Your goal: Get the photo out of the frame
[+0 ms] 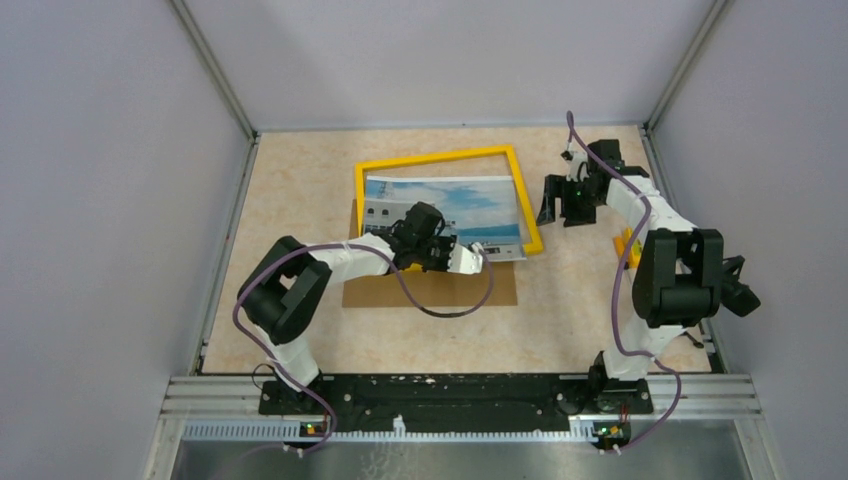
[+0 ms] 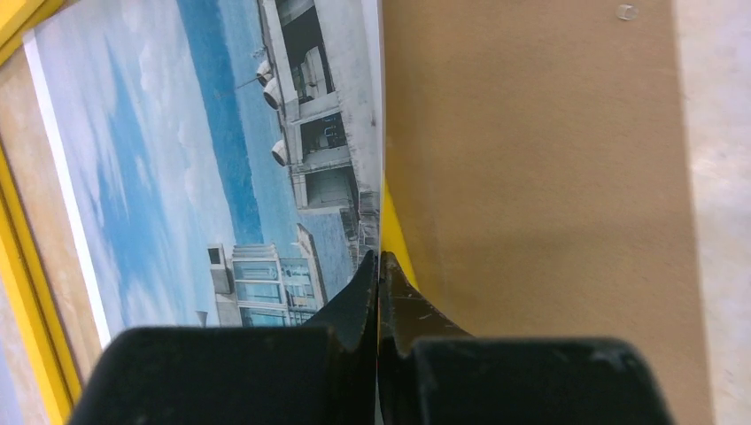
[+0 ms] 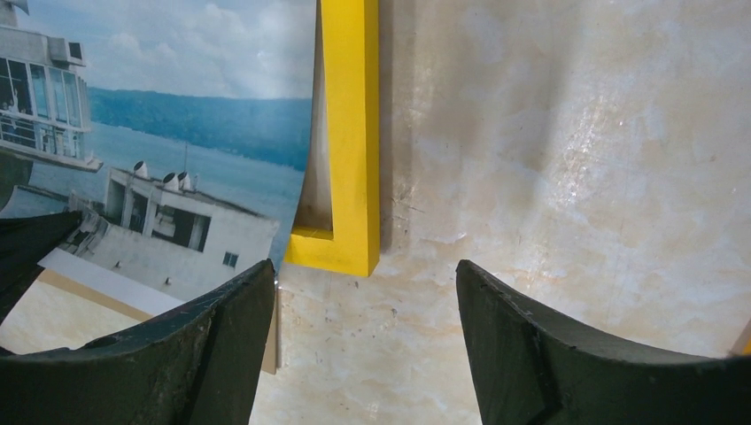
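Note:
The frame [image 1: 520, 195] lies on the table with its yellow border up. The photo [image 1: 460, 205] of a white building, sky and water lies inside it, its near edge lifted. My left gripper [image 1: 470, 257] is shut on that near edge; in the left wrist view the fingertips [image 2: 365, 283] pinch the photo [image 2: 177, 177] where it meets the brown back panel [image 2: 531, 177]. My right gripper [image 1: 565, 208] is open and empty just right of the frame. In the right wrist view it [image 3: 363, 301] hovers over bare table by the frame's corner [image 3: 350, 133], beside the photo [image 3: 177, 133].
The brown back panel [image 1: 430, 288] lies flat at the frame's near side. A small yellow block [image 1: 627, 248] sits by the right arm. Grey walls with metal rails close in the table [image 1: 300, 200] on three sides.

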Controlling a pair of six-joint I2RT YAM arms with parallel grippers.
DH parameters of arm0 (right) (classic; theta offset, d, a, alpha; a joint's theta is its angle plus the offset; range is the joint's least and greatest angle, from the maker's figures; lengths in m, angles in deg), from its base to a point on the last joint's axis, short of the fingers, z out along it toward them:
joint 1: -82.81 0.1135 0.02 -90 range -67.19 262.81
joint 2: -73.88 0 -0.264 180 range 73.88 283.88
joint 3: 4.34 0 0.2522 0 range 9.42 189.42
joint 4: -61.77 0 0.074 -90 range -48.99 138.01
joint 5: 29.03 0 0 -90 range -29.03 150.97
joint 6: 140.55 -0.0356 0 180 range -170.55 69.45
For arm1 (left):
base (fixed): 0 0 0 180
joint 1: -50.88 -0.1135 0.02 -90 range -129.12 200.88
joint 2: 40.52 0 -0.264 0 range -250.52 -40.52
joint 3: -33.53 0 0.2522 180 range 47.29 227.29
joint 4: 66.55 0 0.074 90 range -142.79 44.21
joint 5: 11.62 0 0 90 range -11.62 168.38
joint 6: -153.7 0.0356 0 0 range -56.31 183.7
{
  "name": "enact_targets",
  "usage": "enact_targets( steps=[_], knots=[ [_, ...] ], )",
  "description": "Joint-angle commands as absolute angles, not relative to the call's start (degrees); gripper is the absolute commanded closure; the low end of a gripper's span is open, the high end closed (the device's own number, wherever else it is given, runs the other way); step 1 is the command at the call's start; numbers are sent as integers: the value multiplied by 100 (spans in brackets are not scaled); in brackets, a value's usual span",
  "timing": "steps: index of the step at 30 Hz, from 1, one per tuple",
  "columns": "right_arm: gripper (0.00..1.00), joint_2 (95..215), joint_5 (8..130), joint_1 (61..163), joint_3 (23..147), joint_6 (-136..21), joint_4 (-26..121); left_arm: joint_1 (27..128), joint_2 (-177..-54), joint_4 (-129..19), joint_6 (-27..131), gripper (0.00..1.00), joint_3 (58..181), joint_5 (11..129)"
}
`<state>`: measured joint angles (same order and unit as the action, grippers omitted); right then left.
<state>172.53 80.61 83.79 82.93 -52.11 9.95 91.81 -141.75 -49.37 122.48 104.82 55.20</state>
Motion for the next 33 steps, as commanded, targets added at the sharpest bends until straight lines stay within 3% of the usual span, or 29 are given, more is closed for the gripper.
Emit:
enact_targets(
  steps=[1,18,26,33],
  knots=[
    [27,17144,8144,8343,8260,-5126,1087,9211,-13974,-3770,12473,100,10008,5081],
    [28,17059,8222,8344,8059,-5081,1039,9390,-13275,-2740,12572,100,9474,4460],
    [28,17051,8378,8343,8006,-5081,1110,9127,-12803,-3781,10783,100,9772,4855],
    [29,17426,8219,8358,8412,-5133,1364,8917,-12330,-4285,10203,100,10277,5110]
  ],
)
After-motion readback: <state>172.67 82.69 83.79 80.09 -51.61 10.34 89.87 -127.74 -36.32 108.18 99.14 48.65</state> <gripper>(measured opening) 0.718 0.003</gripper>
